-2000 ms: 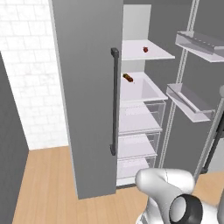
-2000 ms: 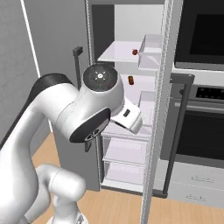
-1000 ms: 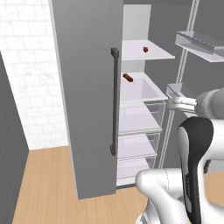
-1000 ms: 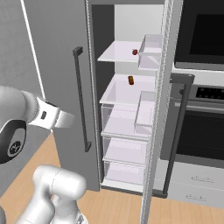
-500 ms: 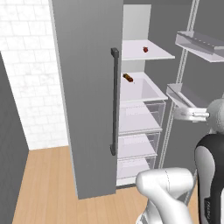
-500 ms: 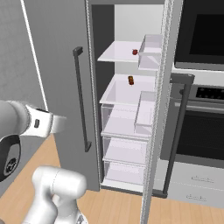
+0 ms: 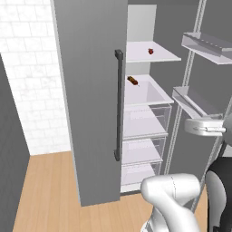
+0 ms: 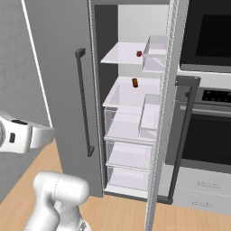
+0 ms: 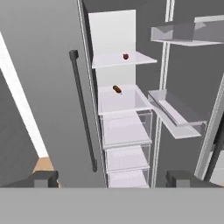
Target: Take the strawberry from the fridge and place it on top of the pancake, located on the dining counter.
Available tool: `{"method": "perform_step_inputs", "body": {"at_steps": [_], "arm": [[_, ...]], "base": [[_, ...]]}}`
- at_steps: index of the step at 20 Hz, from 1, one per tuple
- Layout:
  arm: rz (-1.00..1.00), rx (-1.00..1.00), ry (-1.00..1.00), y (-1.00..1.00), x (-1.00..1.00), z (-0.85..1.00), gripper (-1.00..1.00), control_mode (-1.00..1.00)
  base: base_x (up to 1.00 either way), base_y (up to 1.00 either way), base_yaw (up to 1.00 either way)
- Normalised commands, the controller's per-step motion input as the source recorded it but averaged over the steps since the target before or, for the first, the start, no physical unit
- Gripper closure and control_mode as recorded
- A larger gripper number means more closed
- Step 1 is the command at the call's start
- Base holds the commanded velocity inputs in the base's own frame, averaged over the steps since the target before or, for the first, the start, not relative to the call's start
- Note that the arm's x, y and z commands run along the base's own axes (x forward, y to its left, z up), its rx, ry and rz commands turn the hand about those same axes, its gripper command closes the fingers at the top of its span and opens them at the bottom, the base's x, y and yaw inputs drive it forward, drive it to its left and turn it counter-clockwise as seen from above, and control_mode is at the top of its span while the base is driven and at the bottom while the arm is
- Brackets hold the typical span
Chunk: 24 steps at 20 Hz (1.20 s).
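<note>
I see the strawberry [image 7: 151,51] [image 8: 139,53] [image 9: 126,56] sitting on the top white shelf [image 7: 154,56] inside the fridge [image 9: 52,87], right door swung open, left door shut w/ its dark bar handle [image 7: 118,104]. One shelf down lies a brown-red sausage-like item [image 7: 132,80] [image 8: 135,82] [image 9: 117,89], above clear drawers [image 8: 131,126]. My gripper [image 9: 111,178] hangs well back from the fridge, jaws spread wide apart, nothing between them.

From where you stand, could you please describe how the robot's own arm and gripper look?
The arm is glossy white, built of rounded tubular links with a dark joint at one elbow. The gripper ends in two small dark grey, blocky finger tips. No cables or markings are visible.
</note>
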Motion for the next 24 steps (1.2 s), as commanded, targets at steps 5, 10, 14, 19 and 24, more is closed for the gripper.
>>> {"method": "perform_step_inputs", "body": {"at_steps": [5,10,14,19,24], "arm": [[-0.04,0.0,0.0,0.0,-0.12,0.0,-1.0,-1.0],[-0.01,0.0,0.0,-0.02,0.0,0.0,-1.0,1.0],[0.0,0.0,0.0,0.0,0.0,0.0,-1.0,1.0],[0.0,0.0,0.0,0.0,0.0,0.0,-1.0,1.0],[0.0,0.0,0.0,0.0,0.0,0.0,-1.0,1.0]], "base": [[0.0,0.0,0.0],[0.05,-0.29,-0.07],[0.18,-0.28,-0.03],[0.71,0.0,0.0],[0.97,-0.13,0.0]]}}
